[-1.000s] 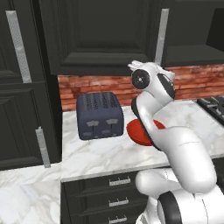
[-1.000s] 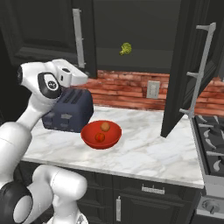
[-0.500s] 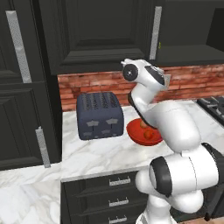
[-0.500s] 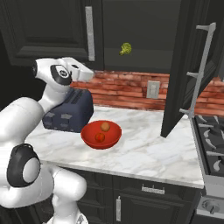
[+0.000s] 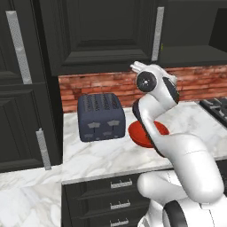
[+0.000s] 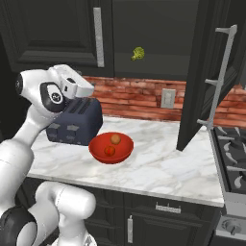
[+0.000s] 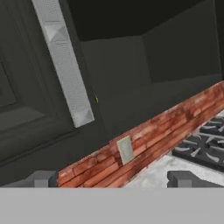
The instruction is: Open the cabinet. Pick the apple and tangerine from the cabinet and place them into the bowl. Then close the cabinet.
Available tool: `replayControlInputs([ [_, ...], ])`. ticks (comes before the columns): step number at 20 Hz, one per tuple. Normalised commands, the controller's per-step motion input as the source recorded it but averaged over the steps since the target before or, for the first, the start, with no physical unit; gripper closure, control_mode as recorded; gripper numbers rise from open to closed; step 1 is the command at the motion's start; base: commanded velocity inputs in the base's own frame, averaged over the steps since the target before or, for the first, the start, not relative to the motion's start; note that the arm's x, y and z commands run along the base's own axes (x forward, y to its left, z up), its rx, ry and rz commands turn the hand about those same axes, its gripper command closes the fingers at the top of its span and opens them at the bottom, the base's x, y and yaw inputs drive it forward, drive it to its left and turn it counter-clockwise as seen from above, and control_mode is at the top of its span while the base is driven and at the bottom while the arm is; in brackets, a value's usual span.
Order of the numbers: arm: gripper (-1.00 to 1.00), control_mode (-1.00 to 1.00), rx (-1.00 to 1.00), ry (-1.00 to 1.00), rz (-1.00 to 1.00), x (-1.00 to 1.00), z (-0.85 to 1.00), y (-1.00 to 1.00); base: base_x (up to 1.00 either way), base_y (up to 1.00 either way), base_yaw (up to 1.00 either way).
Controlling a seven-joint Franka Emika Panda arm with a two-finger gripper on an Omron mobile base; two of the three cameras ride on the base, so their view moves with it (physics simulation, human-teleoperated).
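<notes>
From the right, the apple (image 6: 110,151) and tangerine (image 6: 116,139) sit in the bowl (image 6: 98,154). The hand view shows the gripper (image 7: 113,178) spread wide, holding nothing, facing the cabinet (image 7: 131,57).

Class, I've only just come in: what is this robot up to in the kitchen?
Both fruits, the apple and the tangerine, already lie in the red bowl beside the toaster. The cabinet has its right door swung open. The gripper is open, holds nothing, and points at the cabinet; closing it remains.

No lettering, labels, brand marks or numbers can be read on any surface in this rendered kitchen.
</notes>
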Motion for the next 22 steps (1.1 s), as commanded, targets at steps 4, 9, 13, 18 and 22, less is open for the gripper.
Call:
replayControlInputs([
  [4,-1.00,-1.00,0.16,0.08,0.03,-1.00,0.75,-0.17,0.00,0.00,0.00],
  [9,-1.00,-1.00,0.02,0.17,0.06,-1.00,-0.26,-0.17,0.00,0.00,0.00],
  [13,-1.00,-1.00,0.00,0.07,0.10,-1.00,-0.75,-0.34,0.00,0.00,0.00],
  [18,-1.00,-1.00,0.06,-0.21,0.07,-1.00,-0.03,-0.86,0.00,0.00,0.00],
  [22,-1.00,-1.00,0.13,-0.30,0.02,-1.00,0.33,-0.98,0.00,0.00,0.00],
])
